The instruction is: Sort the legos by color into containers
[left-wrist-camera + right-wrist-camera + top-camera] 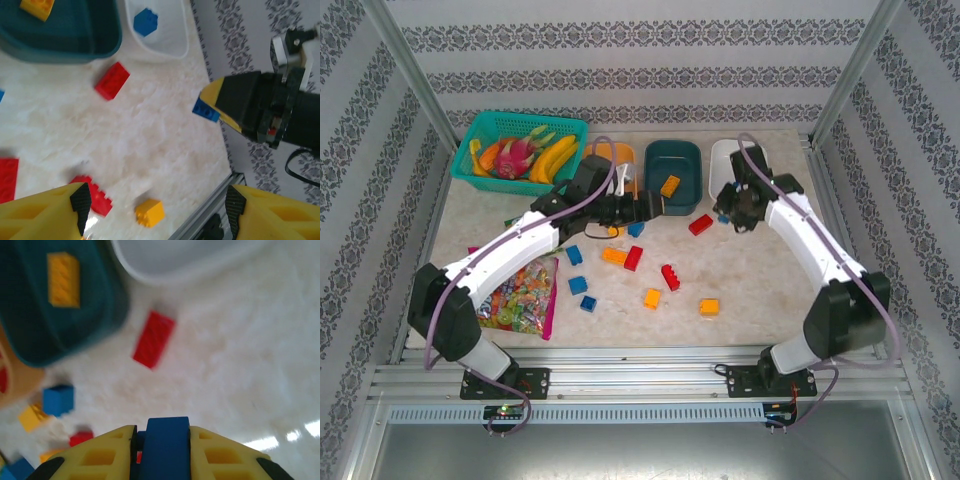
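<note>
Pale marbled tabletop (750, 270). Beyond the left pincer (658, 204): orange bowl (620, 152) and teal bowl (673, 143), side by side. White bowl (720, 160) sits just beyond the right pincer (727, 216). Fruit basket (520, 117) is far out to the left pincer's left. One red brick (700, 224) lies just left of the right pincer. On the near side of both pincers are scattered bricks: blue (578, 284), orange (652, 298), red (670, 276). Candy bag (520, 295) is well back, near-left.

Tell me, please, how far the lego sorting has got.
Done: one orange-yellow brick lies in the teal bowl, one blue brick in the white bowl. In hand: the right gripper is shut on a second blue brick; the left gripper is open, empty. Left: many loose bricks on the table.
</note>
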